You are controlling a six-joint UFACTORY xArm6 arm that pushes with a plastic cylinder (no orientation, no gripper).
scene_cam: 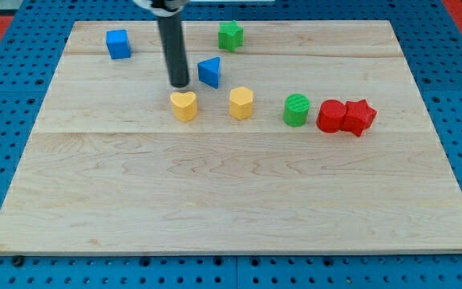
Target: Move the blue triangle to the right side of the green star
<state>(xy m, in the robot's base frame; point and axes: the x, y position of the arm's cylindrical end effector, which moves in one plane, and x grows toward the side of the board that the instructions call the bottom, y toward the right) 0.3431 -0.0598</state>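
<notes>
A pale wooden table (231, 193) lay on a blue pegboard (6, 112) studded with holes. Eight blocks stood on it: two blue, two green, two yellow, two red.

Near the table's top edge, toward its left corner, sat the blue cube (118, 43). The green star (230, 34) stood near the middle of the top edge. Below it and a little to the view's left was the blue triangle (209, 71), well apart from the star; one point faced the view's left, toward the rod, and its flat side faced the view's right. Its long axis could not be made out.

A loose row ran across the table's middle: yellow heart (184, 105), yellow block (241, 103) of unclear shape, green cylinder (297, 110), then a red cylinder (331, 116) touching a red star (359, 117) toward the right edge.

The arm carried no fingers, only a dark rod that held nothing. My tip (180, 84) rested just beside the triangle on its left, with a narrow gap between them, and just above the heart.
</notes>
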